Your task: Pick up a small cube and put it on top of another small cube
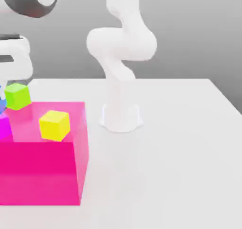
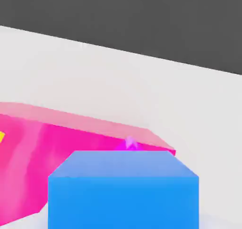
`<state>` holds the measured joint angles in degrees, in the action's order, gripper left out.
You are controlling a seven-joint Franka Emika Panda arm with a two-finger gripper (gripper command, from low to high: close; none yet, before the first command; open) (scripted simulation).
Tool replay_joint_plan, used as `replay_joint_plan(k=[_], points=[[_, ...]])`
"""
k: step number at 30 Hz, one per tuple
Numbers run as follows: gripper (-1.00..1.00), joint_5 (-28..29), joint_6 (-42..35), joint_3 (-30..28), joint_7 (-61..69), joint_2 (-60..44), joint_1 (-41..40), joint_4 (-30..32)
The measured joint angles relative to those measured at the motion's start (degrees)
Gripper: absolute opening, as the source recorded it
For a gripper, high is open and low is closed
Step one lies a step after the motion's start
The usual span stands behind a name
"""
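The small bright blue cube [image 2: 123,190] fills the near part of the hand view, close to the camera, with its top face and one side face showing. In the exterior view only a blue sliver [image 1: 2,104] of it shows at the left edge, below the white hand [image 1: 13,57]. A lime-green cube [image 1: 18,96] sits just to the sliver's right, at the far edge of a big pink block [image 1: 42,171]. A yellow cube [image 1: 55,125] rests on top of that block.
A magenta cube [image 1: 4,128] is cut off by the exterior view's left edge; its tip [image 2: 131,143] peeks over the blue cube. The pink block [image 2: 56,147] lies behind the blue cube. The arm's white base [image 1: 121,117] stands mid-table on the white tabletop [image 1: 179,166].
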<state>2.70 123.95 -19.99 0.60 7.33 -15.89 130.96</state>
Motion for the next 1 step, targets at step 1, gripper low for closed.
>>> replay_joint_plan(k=[1], points=[[1.00,0.0,0.0,0.0,0.0,0.0,0.0,0.0]])
